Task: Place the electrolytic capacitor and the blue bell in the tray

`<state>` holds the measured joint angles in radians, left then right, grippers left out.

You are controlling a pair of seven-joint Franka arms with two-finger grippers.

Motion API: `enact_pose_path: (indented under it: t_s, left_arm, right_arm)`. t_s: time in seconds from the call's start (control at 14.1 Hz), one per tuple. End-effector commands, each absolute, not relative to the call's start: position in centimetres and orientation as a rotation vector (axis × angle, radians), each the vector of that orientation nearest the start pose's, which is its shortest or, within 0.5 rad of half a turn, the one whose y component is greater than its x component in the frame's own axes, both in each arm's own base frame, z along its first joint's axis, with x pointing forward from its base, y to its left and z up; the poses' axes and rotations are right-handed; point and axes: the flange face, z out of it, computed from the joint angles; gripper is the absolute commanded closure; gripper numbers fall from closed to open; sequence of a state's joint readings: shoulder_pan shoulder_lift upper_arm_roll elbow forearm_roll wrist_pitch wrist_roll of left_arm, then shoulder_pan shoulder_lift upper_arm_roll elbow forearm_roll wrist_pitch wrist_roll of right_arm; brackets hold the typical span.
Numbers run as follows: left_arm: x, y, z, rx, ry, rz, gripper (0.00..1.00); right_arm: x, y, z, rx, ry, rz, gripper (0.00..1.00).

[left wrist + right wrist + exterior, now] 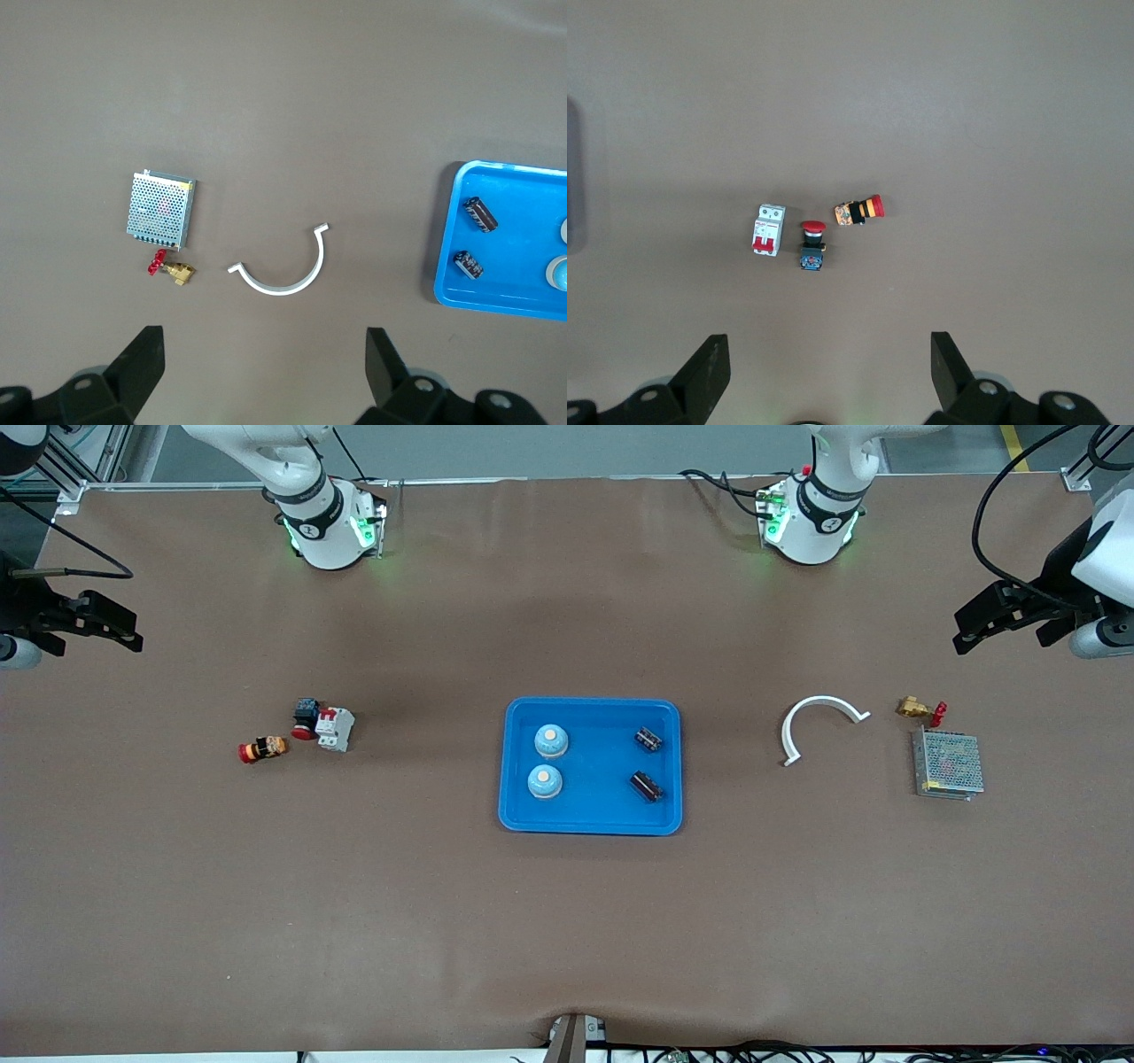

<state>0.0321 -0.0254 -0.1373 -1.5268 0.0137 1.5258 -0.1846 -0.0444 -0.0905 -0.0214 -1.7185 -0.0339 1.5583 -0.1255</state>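
Toward the right arm's end of the table lie a white circuit breaker (336,728), a red-capped push button on a black base (305,716) close beside it, and an orange-and-black switch with a red cap (263,749) just beside them (slightly nearer the front camera). Toward the left arm's end sit a white curved clip (817,722), a brass valve with a red handle (920,709), and a grey metal mesh box (948,764).

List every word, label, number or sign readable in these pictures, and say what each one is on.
Nothing can be read in any view.
Circuit breaker: markings on its white face, too small to read.
Capacitors in the tray and: pale printing on the dark sleeves, blurred.
Mesh box: a yellow strip on one edge, with no legible text.
Robot bases: small round marks, unreadable.
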Motion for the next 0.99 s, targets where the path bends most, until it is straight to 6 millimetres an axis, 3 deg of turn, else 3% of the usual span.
enact_pose_path:
  t_s: [0.0, 0.92]
  left_arm:
    - [53.58, -5.50, 66.11, -3.131, -0.111, -0.040, 0.00]
    - [53.99, -5.73, 65.29, -3.130, -0.111, -0.014, 0.00]
  right_arm:
    - [52.00, -3.71, 60.70, -3.152, -0.110, 0.095, 0.00]
    - [52.17, -3.84, 60.48, -3.117, -0.096, 0.100, 0.00]
